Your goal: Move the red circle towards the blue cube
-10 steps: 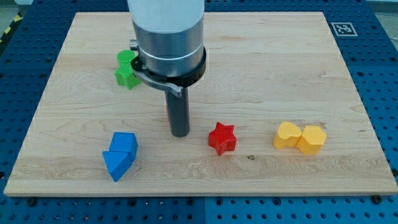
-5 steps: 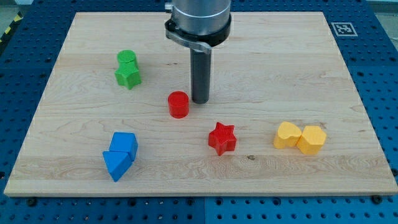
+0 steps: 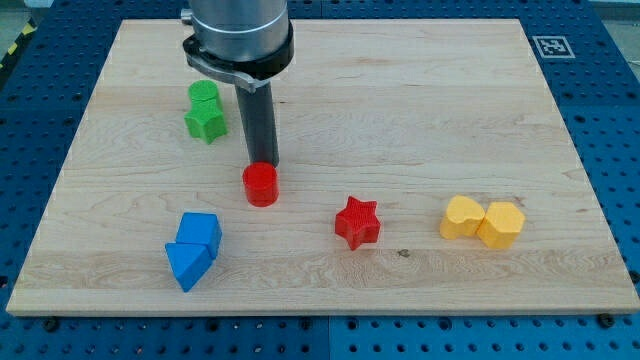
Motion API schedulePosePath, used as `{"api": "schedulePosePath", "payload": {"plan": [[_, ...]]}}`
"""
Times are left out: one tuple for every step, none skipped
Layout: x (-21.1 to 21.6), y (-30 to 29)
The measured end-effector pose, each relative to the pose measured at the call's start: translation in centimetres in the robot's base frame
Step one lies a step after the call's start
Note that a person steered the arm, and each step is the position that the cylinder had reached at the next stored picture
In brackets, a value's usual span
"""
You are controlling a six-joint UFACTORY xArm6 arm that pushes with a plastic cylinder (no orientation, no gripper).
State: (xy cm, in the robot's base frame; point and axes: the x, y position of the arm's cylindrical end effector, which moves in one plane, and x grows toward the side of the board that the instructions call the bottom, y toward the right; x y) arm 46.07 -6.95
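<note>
With no claw fitted, my tip (image 3: 263,166) is set against the upper side of the red circle (image 3: 261,185), above-right of the blue cube (image 3: 200,231) on the counter (image 3: 420,110); a push down-left is judged next.

Wooden board (image 3: 420,120) resting on a blue perforated table (image 3: 610,150), with a printed marker tag (image 3: 549,45) at its top-right corner. Lying directly on the board: green cylinder (image 3: 203,94) touching green star (image 3: 206,122), upper left; red circle (image 3: 260,184), centre-left; blue cube (image 3: 200,231) touching a blue wedge-shaped block (image 3: 187,264), lower left; red star (image 3: 357,222), centre; yellow heart and yellow hexagon, touching, lower right.
</note>
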Motion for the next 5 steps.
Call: {"api": "schedulePosePath", "payload": {"plan": [[-0.1, 1.0], [1.4, 2.2], [2.4, 2.2], [3.3, 2.9], [5.3, 4.1]]}}
